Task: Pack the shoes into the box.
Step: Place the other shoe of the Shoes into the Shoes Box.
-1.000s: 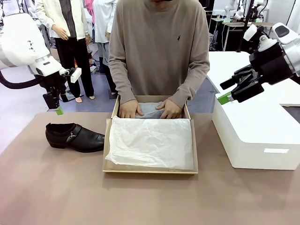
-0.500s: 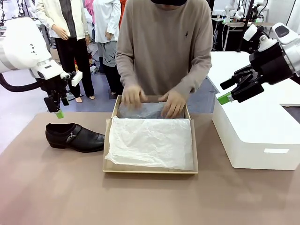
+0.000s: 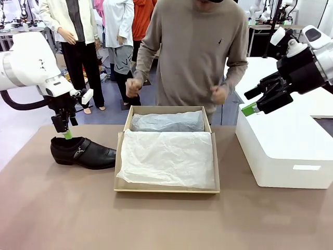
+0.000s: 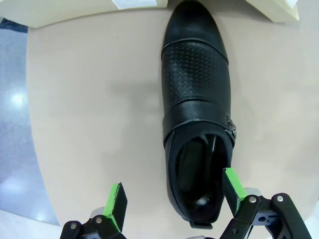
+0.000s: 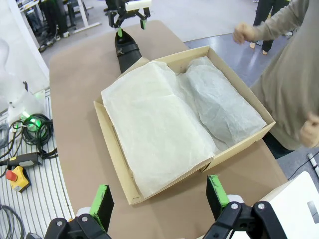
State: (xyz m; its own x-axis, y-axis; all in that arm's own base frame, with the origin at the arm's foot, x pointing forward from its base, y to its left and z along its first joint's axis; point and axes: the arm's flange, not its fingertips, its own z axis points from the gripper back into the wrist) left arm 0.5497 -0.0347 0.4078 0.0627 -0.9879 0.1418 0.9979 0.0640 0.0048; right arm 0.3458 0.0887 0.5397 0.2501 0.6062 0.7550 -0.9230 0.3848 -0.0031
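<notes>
Brown surface (image 3: 52, 208) carries the open box (image 3: 166, 188) at centre, lined with white tissue. One black shoe (image 3: 86, 152) lies just left of the box, toe toward it. Left tool (image 3: 66, 133), fingers spread, straddles the shoe's heel end from above. Right tool (image 3: 248, 101), also spread, hangs over the white block (image 3: 281, 151).
</notes>
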